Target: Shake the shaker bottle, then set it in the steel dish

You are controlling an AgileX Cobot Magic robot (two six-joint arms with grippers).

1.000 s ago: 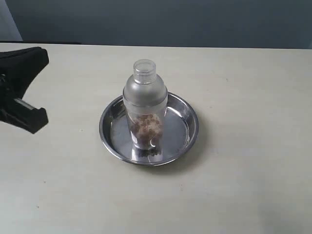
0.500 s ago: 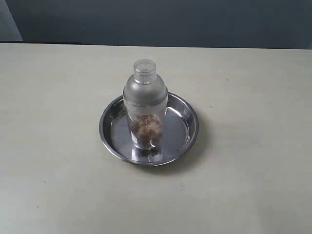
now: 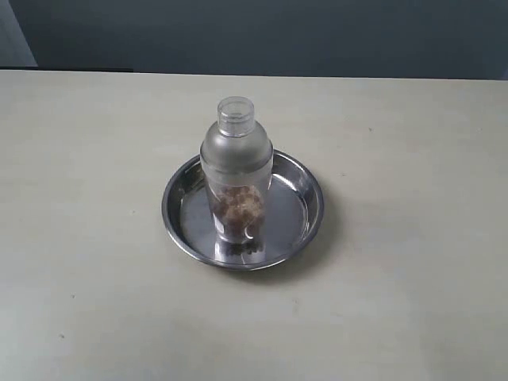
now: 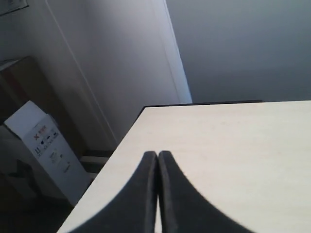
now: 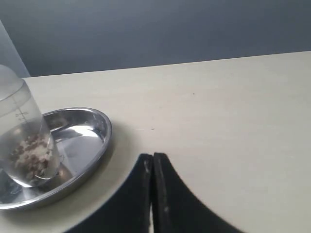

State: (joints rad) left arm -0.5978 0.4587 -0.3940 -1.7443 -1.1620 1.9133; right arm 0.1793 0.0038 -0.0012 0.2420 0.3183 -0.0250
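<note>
The shaker bottle (image 3: 236,171) stands upright inside the steel dish (image 3: 308,208) at the middle of the table, brown granules showing in its lower part. Neither arm appears in the exterior view. In the right wrist view the shaker bottle (image 5: 23,141) and the steel dish (image 5: 92,131) lie off to one side of my right gripper (image 5: 152,156), which is shut with nothing in it and stays apart from the dish. My left gripper (image 4: 158,154) is shut and empty over a table corner, far from both things.
The table edge (image 4: 112,155) runs close to the left gripper, with a white cardboard box (image 4: 46,145) on the floor beyond it. A dark wall (image 3: 262,36) stands behind the table's far edge.
The black left arm that showed at the exterior view's left edge one second ago has drawn out of that view. Bottle and dish have not moved.
</note>
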